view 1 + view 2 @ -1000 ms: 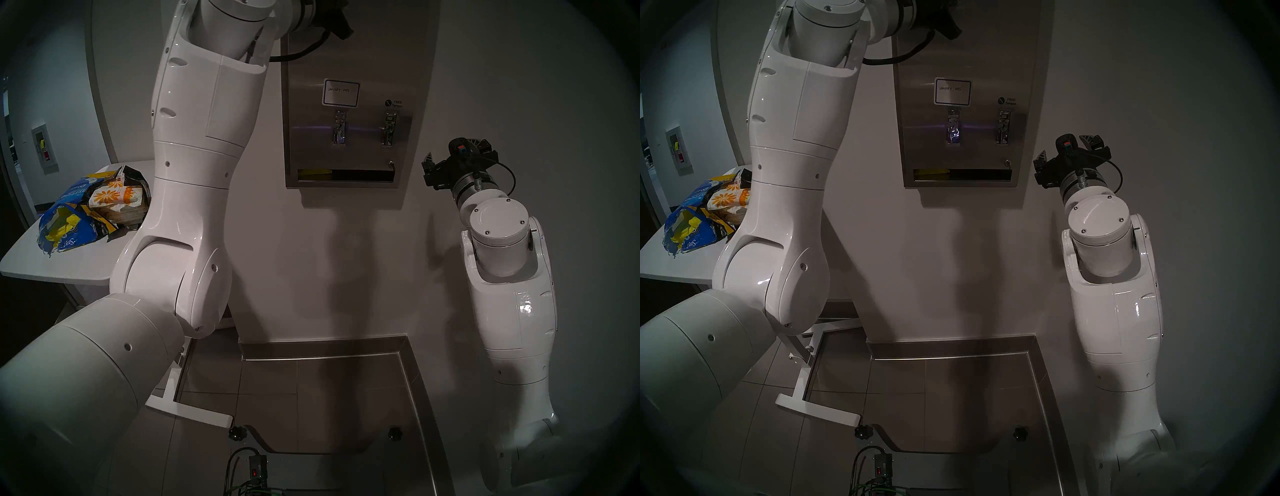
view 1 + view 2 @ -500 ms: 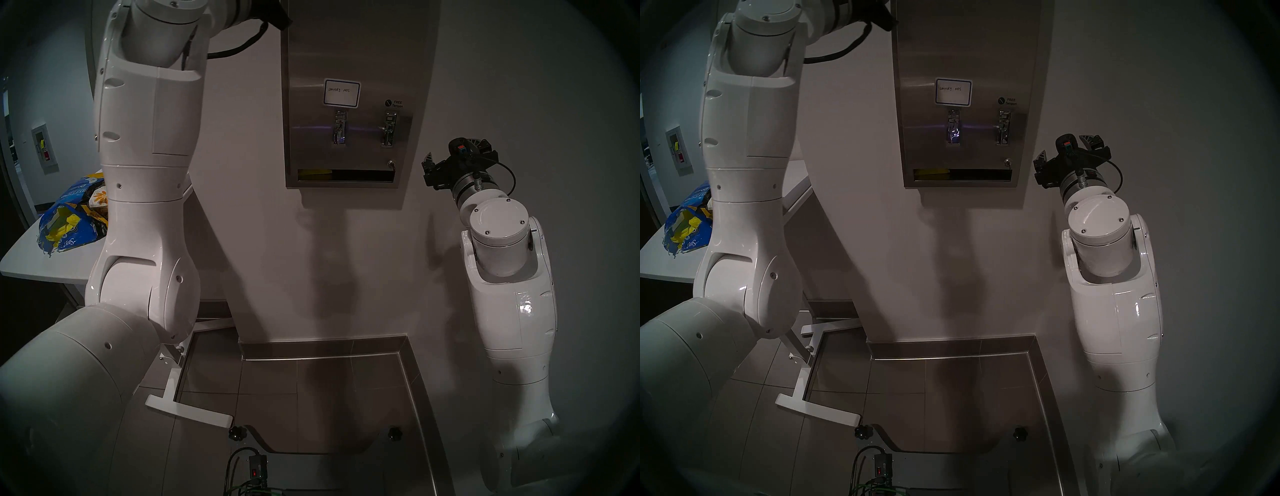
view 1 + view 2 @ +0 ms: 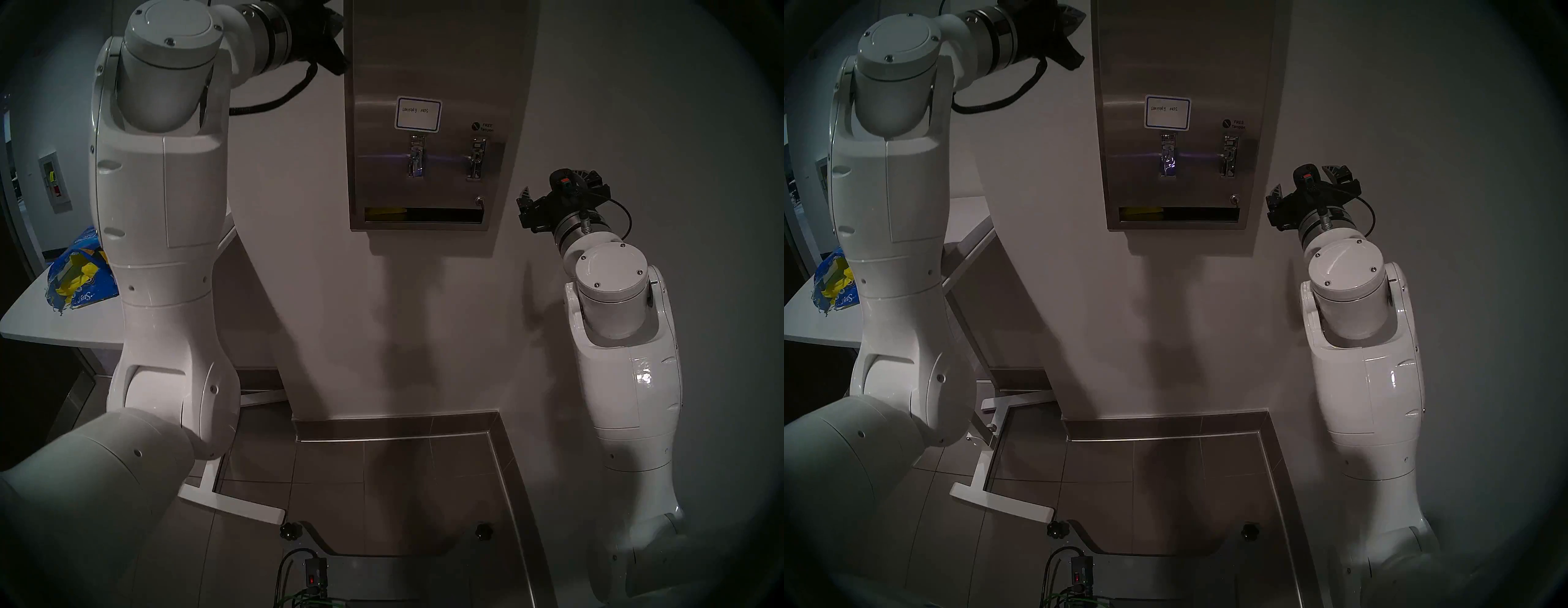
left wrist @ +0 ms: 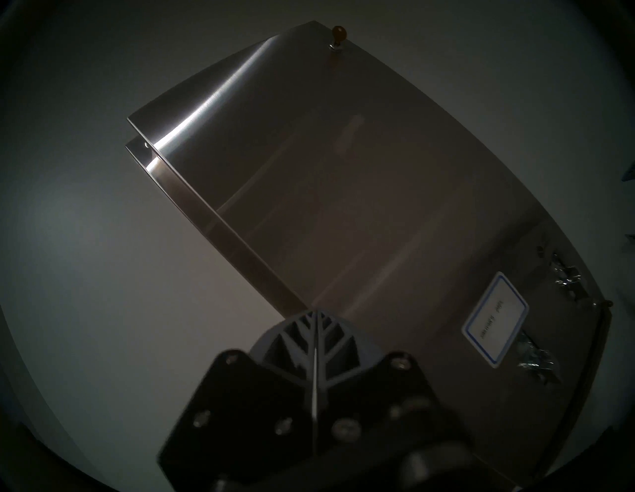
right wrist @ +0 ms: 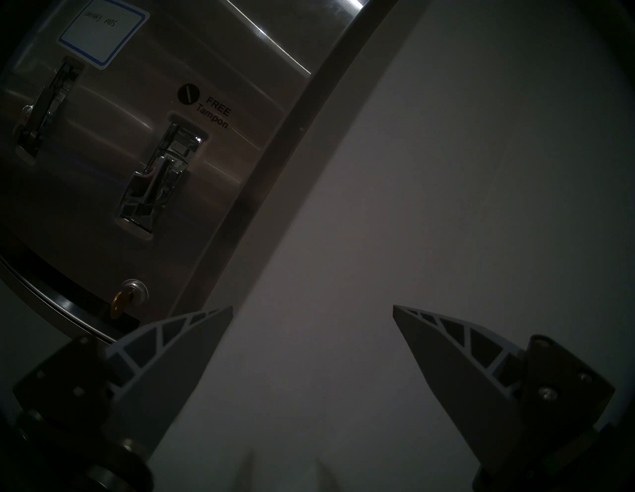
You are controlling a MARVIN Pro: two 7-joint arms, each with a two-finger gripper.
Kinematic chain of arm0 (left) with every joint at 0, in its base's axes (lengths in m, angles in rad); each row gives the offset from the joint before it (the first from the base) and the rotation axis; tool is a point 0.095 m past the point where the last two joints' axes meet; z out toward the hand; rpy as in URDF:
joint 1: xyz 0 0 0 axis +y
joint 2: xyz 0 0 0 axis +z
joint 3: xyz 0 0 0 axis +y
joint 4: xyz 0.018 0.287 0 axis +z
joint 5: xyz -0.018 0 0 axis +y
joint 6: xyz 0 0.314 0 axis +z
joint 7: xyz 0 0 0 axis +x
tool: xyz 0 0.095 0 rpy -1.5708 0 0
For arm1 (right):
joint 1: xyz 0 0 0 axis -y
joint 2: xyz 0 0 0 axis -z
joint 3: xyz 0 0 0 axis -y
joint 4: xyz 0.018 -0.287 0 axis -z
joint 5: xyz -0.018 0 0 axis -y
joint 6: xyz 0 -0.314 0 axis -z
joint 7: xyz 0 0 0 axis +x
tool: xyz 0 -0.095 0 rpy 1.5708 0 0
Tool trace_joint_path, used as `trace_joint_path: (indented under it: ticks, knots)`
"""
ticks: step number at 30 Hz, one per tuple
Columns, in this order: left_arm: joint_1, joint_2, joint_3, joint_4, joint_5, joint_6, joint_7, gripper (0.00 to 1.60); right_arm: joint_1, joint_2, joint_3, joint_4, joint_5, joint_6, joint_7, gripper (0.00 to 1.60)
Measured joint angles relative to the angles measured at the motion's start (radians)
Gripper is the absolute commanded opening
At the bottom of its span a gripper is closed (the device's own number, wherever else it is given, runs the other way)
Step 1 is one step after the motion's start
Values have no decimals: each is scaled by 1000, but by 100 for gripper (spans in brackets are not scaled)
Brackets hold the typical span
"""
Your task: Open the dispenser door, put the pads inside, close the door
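The dispenser door (image 3: 428, 127), flat brushed steel, sits shut on the wall; the right wrist view shows a brass key (image 5: 118, 304) in its lock. At its ten o'clock the left gripper (image 4: 315, 319) is clenched, empty; at four o'clock the right gripper (image 5: 312, 311) gapes, released

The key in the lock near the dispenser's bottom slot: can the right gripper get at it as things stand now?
Probably yes. The right gripper is open and empty, beside the dispenser, and the key sticks out of the door just past its nearer finger with nothing between them.
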Motion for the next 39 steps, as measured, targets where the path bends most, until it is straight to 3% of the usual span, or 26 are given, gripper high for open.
trace_joint_path:
  ticks: [9, 25, 39]
  knots:
    - [118, 9, 14, -87, 45, 36, 22, 0, 0, 0, 0, 0, 0, 0, 0, 160]
    - [313, 49, 140, -127, 110, 23, 34, 0, 0, 0, 0, 0, 0, 0, 0, 160]
    - [397, 109, 105, -151, 183, 46, 52, 0, 0, 0, 0, 0, 0, 0, 0, 160]
